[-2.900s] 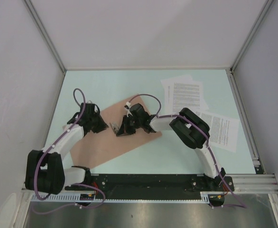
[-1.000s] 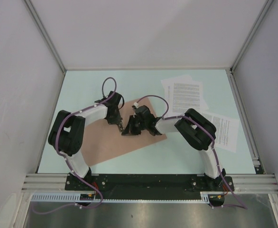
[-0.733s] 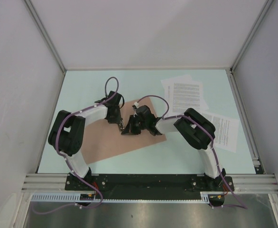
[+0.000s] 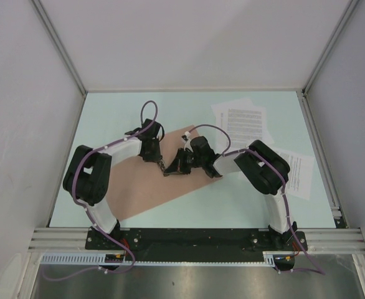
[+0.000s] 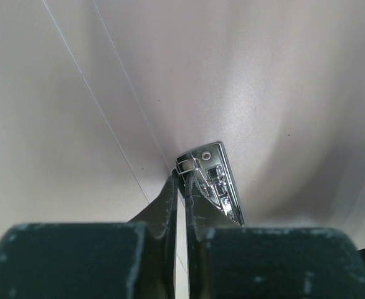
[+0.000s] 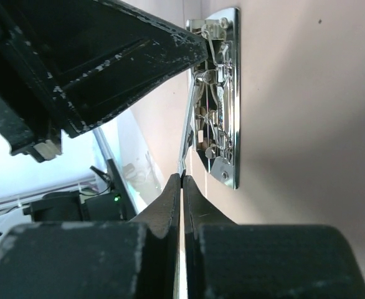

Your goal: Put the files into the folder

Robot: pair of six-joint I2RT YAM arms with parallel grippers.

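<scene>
The salmon-brown folder [image 4: 139, 187] lies open on the table, with a shiny metal clip [image 4: 165, 166] at its middle. Both grippers meet at that clip. My left gripper [image 5: 184, 179] is shut, its tips against the clip's [image 5: 217, 180] end. In the right wrist view my right gripper [image 6: 182, 177] is shut on the thin lever of the clip [image 6: 225, 93], and a left finger [image 6: 139, 50] touches the clip's far end. The files [image 4: 245, 124] lie at the back right, another printed sheet [image 4: 298, 171] beside the right arm.
Grey walls close in the table on three sides. A metal rail [image 4: 319, 156] runs along the right edge. The arms' black base bar [image 4: 195, 240] lies at the near edge. Both arms reach over the folder's middle.
Since the earliest frame the left arm has swung from the folder's left side to the clip. In the last second the right wrist has shifted slightly right; the left arm has moved slightly too.
</scene>
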